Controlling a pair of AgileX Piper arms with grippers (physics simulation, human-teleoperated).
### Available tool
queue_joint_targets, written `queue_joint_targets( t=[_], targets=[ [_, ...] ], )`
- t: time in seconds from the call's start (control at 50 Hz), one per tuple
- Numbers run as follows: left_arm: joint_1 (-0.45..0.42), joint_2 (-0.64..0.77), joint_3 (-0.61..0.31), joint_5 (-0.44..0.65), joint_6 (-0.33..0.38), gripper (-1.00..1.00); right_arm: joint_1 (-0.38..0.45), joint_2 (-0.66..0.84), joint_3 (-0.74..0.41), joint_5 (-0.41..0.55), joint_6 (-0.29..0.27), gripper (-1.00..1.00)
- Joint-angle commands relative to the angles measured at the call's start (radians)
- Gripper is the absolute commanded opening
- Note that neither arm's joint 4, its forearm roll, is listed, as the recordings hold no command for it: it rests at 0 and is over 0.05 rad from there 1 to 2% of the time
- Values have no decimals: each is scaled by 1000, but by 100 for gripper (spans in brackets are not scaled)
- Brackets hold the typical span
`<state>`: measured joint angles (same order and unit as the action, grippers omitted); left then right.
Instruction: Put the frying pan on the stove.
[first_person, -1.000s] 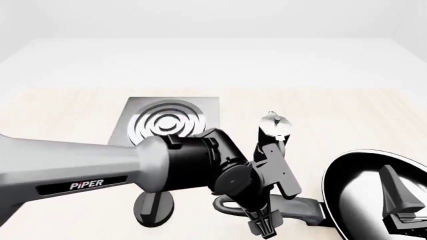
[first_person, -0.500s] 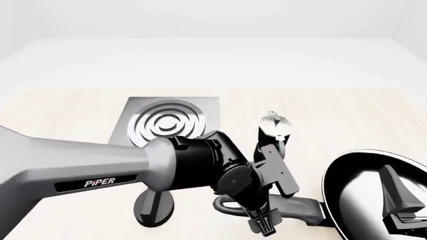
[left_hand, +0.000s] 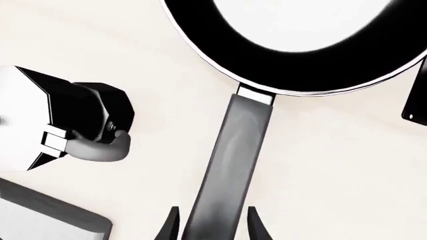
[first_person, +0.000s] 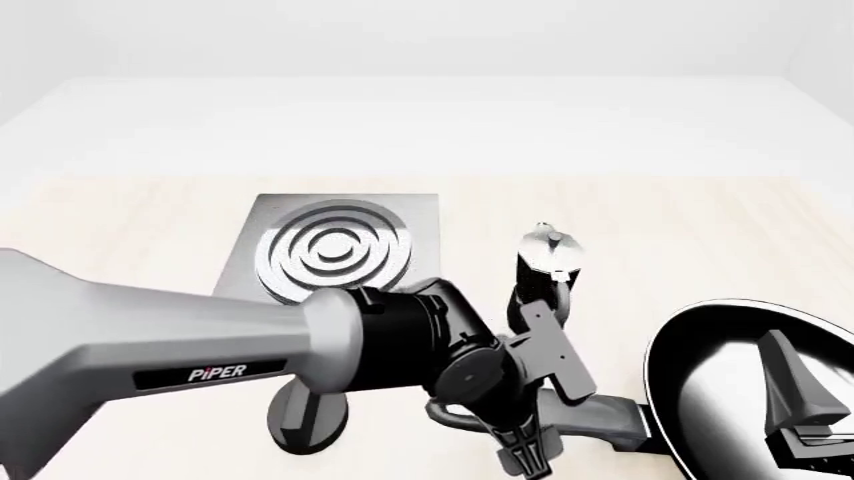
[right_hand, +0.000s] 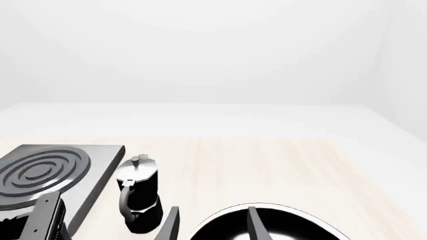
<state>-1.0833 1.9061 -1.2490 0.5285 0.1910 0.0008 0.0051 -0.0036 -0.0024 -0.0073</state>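
Left end effector (left_hand: 210, 227), open, straddles the frying pan (first_person: 747, 390) handle at lower right; stove (first_person: 334, 245) unoccupied; lift and transfer remain.

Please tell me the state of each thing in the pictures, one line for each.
Frying pan: on the table, not on the stove.
Stove: bare.
Moka pot: upright, lid shut.
Left gripper: open, fingers astride the pan handle.
Right gripper: open above the pan.

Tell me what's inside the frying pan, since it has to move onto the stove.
Nothing loose shows inside the frying pan; its shiny base only mirrors the right pincer above it. The pan's near and right parts are cut off by the picture edges, so unseen.
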Motion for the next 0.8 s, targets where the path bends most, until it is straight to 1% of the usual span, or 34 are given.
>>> queue_joint_targets(
  t=[0.02, 0.04, 0.12, 0.16, 0.24, 0.26, 0.3, 0.34, 0.52, 0.6, 0.62, 0.68, 0.7, 0.74, 0.76, 0.78, 0.8],
  targets=[
    [-2, 19, 7, -23, -6, 100, 0, 0, 0, 0, 0, 100],
    [-10, 11, 18, -31, -15, 100, 0, 0, 0, 0, 0, 100],
    [-5, 19, 13, -32, -13, 100, 0, 0, 0, 0, 0, 100],
    [7, 32, -4, -26, -5, 100, 0, 0, 0, 0, 0, 100],
    [5, 30, 4, -35, -12, 100, 0, 0, 0, 0, 0, 100],
    [15, 39, -10, -28, -4, 100, 0, 0, 0, 0, 0, 100],
    [0, 20, 13, -42, -18, 100, 0, 0, 0, 0, 0, 100],
    [12, 35, -3, -32, -8, 100, 0, 0, 0, 0, 0, 100],
    [-8, 24, 27, -58, -25, 100, 0, 0, 0, 0, 0, 100],
    [-2, 33, 16, -54, -20, 100, 0, 0, 0, 0, 0, 100],
    [-6, 28, 22, -58, -23, -100, 0, 0, 0, 0, 0, 100],
    [-4, 32, 18, -57, -21, -100, 0, 0, 0, 0, 0, 100],
    [-13, 23, 32, -63, -29, -100, 0, 0, 0, 0, 0, 100],
    [-1, 32, 9, -49, -14, -100, 0, 0, 0, 0, 0, 100],
    [-10, 22, 20, -52, -21, -100, 0, 0, 0, 0, 0, 100],
    [21, 48, -29, -22, 20, -100, 0, 0, 0, 0, 0, 100],
    [11, 34, -19, -27, 4, -100, 0, 0, 0, 0, 0, 100]
  ],
)
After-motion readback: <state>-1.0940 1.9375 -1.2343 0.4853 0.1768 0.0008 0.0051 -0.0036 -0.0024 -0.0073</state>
